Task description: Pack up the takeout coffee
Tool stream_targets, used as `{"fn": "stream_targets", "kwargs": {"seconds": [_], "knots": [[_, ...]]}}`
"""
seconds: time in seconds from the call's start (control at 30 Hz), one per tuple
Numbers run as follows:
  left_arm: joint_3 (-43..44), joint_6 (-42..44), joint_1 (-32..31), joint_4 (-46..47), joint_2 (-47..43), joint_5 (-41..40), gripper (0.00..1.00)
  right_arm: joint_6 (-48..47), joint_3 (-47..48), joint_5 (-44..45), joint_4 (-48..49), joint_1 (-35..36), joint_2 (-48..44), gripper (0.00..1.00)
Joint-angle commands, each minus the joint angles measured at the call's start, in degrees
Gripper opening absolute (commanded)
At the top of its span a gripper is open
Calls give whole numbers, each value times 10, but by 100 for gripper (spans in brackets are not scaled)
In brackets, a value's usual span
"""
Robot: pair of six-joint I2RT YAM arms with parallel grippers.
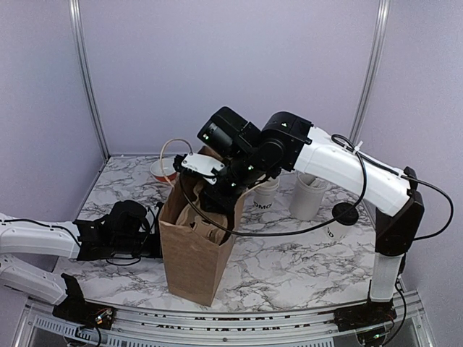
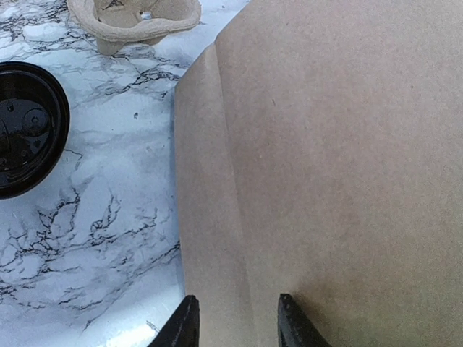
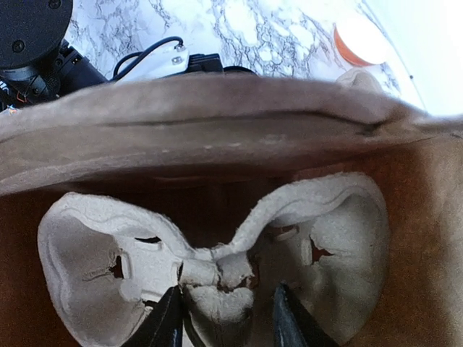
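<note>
Evidently the packing is only partly done. The brown paper bag [image 1: 192,253] stands open near the front edge of the table [image 1: 289,267], and a pulp cup carrier [image 3: 87,238] lies inside it with both wells empty. The right gripper [image 3: 226,300] reaches down into the bag with its jaws apart astride the carrier's middle ridge. A dark gap shows beside one finger, so it looks let go rather than pinched. The left gripper [image 2: 237,311] sits against the bag's left side with its fingers somewhat apart; I cannot tell whether they pinch a fold of paper or only steady it. The takeout coffee [image 1: 346,215], as best I can make out, is the black-lidded cup toward the table's right edge, well apart from the bag and not yet packed. A second black lid [image 2: 22,130] shows on the marble left of the bag; whether a cup sits under it is hidden. By my reckoning, fetching the coffee and lowering it upright into a well are left.
</note>
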Motion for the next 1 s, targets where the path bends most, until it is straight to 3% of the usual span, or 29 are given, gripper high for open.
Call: {"fn": "stream_targets", "kwargs": {"seconds": [0.0,0.23,0.7,0.97], "knots": [[8,10,-2,-14,-4,-7,38,2,31,9,0,6,1,43],[9,10,-2,-16,-4,-8,38,2,35,12,1,6,1,53],[14,12,-2,-20,-9,-8,38,4,54,16,3,6,0,56],[28,23,-2,-43,-24,-17,39,9,67,25,22,6,-10,68]]}}
